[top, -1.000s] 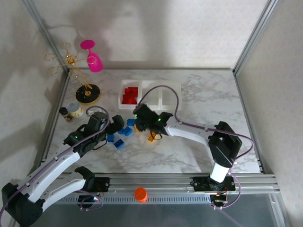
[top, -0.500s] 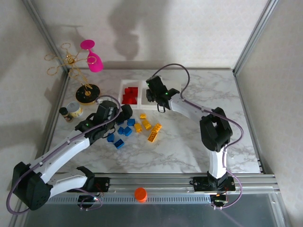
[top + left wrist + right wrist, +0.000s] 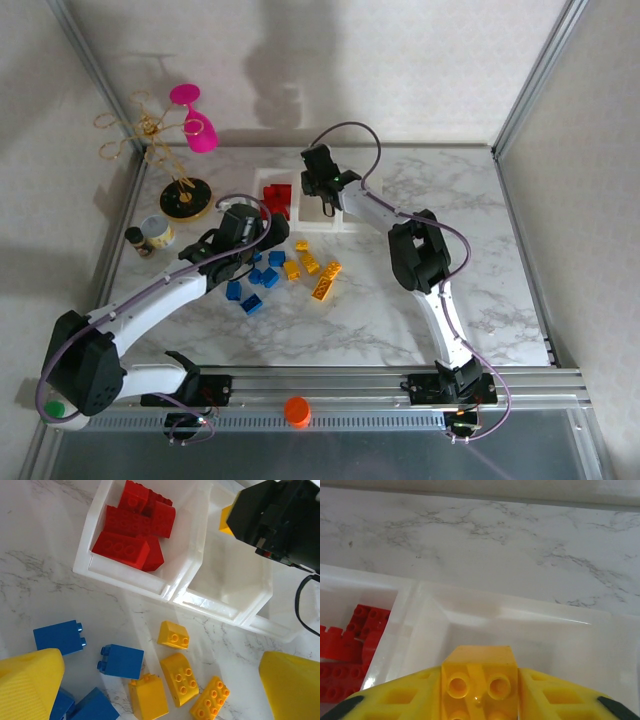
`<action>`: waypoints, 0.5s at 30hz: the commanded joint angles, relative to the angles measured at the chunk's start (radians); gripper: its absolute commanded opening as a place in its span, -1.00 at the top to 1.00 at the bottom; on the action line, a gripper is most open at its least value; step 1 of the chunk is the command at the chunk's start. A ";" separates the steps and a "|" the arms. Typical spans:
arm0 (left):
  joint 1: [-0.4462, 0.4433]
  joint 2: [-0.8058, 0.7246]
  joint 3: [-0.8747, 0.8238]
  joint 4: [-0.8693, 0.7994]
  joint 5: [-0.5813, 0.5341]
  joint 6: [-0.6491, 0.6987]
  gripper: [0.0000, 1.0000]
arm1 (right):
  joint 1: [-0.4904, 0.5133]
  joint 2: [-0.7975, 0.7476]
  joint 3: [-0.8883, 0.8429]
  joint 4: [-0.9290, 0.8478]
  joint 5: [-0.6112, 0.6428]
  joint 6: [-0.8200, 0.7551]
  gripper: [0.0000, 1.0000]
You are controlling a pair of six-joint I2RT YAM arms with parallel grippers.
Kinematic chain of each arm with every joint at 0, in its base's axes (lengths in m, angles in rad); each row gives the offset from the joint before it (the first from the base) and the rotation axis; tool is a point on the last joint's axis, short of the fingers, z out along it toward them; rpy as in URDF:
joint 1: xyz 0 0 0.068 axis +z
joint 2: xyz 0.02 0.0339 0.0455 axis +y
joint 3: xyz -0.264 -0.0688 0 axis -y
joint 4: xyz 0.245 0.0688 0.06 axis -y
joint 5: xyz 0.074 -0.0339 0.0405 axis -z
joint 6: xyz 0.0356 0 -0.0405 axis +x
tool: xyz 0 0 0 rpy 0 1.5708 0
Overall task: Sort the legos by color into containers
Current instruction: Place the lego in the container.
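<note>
Right tool (image 3: 479,695) pinches yellow lego (image 3: 479,672) above the middle bin (image 3: 520,625) of the containers (image 3: 187,587), separate from the reds (image 3: 132,530) in the end bin; left tool (image 3: 160,662) hangs spread over loose legos (image 3: 120,661) nearby.

Top view: bare marble table (image 3: 470,250) at right and lower centre lies open. The right gripper (image 3: 325,200), clasping a yellow brick (image 3: 479,680), blocks the middle bin (image 3: 227,580); loose legos (image 3: 291,269) crowd frame centre.

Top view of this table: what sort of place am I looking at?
Probably a robotics lab test cell: two arms bolted to a metal rail, plain white walls in aluminium framing, and toy bricks laid beside sorting bins.
</note>
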 commanded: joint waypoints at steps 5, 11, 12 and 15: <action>0.006 -0.027 0.027 0.005 -0.023 0.012 -0.99 | 0.003 -0.054 0.038 -0.021 -0.028 -0.025 0.03; 0.000 -0.092 0.000 -0.024 0.019 -0.011 -0.99 | 0.049 -0.246 -0.159 0.016 -0.055 -0.011 -0.06; 0.000 -0.110 -0.010 -0.028 0.028 -0.012 -0.99 | 0.050 -0.280 -0.201 0.020 -0.049 0.002 -0.07; -0.007 -0.165 -0.047 -0.057 0.048 -0.028 -0.99 | 0.094 -0.387 -0.355 0.017 -0.048 0.067 -0.12</action>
